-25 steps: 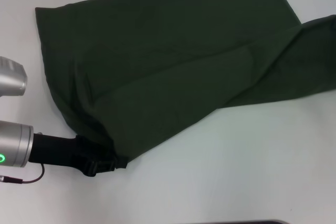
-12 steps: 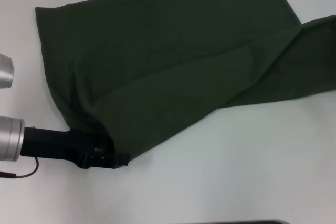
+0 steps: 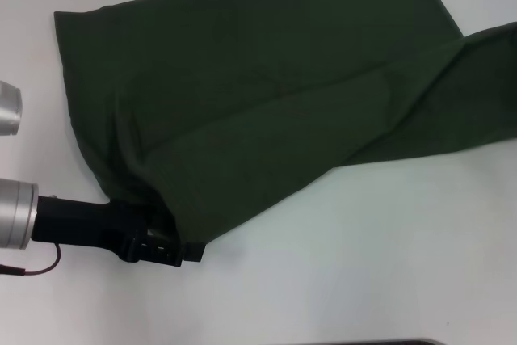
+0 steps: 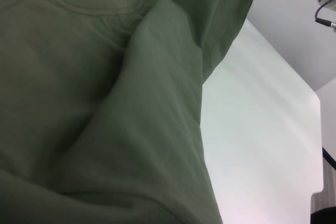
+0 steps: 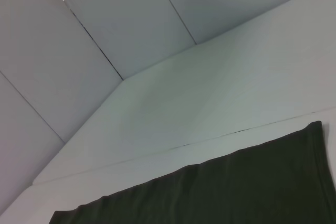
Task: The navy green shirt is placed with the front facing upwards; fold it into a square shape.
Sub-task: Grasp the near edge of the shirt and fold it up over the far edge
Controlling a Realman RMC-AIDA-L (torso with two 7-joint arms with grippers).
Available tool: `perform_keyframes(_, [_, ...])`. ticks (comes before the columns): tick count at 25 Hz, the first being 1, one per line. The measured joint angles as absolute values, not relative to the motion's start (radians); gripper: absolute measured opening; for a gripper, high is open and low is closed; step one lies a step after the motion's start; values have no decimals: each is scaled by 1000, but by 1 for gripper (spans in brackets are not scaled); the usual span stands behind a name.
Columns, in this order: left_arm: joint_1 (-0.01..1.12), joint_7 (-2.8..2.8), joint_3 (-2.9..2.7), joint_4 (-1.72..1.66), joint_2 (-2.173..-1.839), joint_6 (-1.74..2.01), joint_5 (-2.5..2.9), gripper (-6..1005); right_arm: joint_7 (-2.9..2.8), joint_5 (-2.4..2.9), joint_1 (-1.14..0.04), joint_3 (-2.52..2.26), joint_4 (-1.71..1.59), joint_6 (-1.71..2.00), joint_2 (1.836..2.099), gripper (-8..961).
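The navy green shirt (image 3: 266, 94) lies spread across the white table, plain dark olive side up, with no lettering showing. A folded-over layer runs from its near left corner toward the far right, and one part trails off the right edge. My left gripper (image 3: 171, 250) is at that near left corner, open at the hem, where the cloth rises into a ridge. Bunched shirt fabric (image 4: 105, 103) fills most of the left wrist view. The right wrist view catches only the shirt's edge (image 5: 236, 192). My right gripper is out of view.
White table (image 3: 363, 264) stretches bare in front of and to the right of the shirt. A dark strip (image 3: 363, 342) lies at the near edge. Grey wall panels (image 5: 105, 24) rise behind the table's far edge.
My left gripper has reached a little farther right along the near edge. The shirt's near corner has shifted slightly right with it, while the rest of the shirt stays put.
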State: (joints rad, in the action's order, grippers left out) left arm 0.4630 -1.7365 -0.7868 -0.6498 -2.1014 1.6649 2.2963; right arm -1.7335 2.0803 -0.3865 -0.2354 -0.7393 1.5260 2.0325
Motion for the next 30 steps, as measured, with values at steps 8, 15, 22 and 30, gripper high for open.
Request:
perform_keyframes(8, [471,-1735,-797,-645,-2107,1666,2302,903,-1733,2080,-391,-235,-739,1526,2032,22])
perform_keyframes(15, [481,-1734,-800,-643,-2111,1671,2303,894,-1733,2080,-393,-235,-739,1525,2031,22])
perform_keyframes(22, [482,-1735,-801,-643,-2112,1666,2304,779,-1732,2080,-393,-235,-739,1525,2031,23])
perform_keyframes(30, [484,-1737,-841,-639,-2115,1621,2306,637,-1732,2080,-393,-235,-739,1525,2030,23])
